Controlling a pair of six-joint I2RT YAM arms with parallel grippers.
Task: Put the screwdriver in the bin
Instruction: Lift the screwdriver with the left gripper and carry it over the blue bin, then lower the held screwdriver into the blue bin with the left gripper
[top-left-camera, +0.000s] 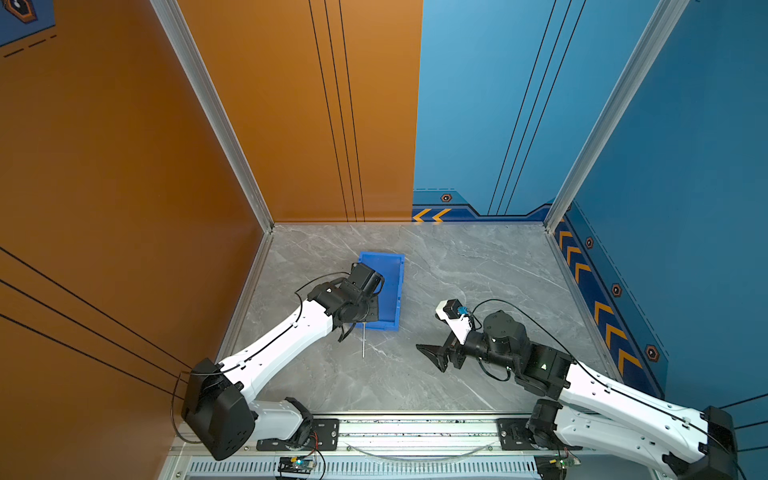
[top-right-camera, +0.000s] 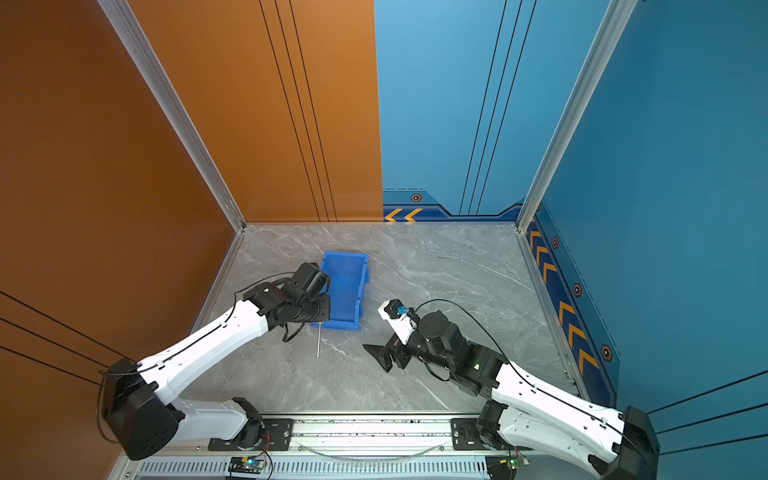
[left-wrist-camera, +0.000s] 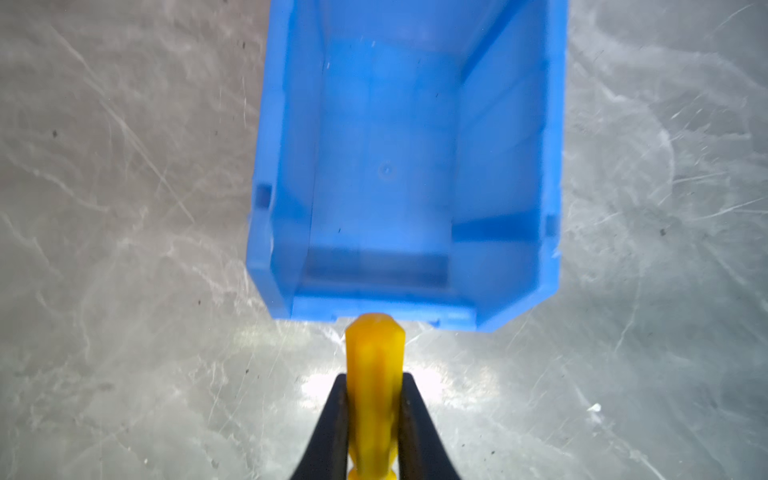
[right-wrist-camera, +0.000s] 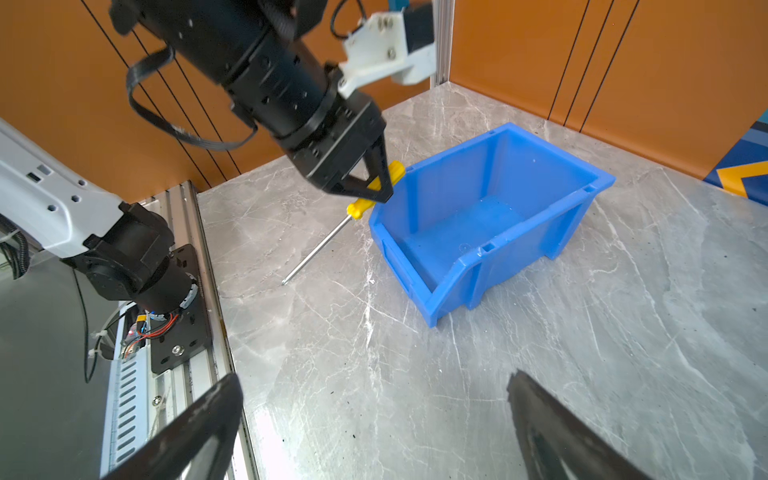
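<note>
My left gripper is shut on the yellow handle of the screwdriver. It holds the tool off the table at the near short end of the blue bin. The butt of the handle reaches that end's low lip. In the right wrist view the screwdriver slants down from the left gripper, and its silver shaft points away from the bin towards the table. In both top views the shaft sticks out below the left wrist. The bin holds nothing. My right gripper is open and holds nothing, right of the bin.
The grey marble table is walled by orange panels on the left and back and blue panels on the right. An aluminium rail with both arm bases runs along the front edge.
</note>
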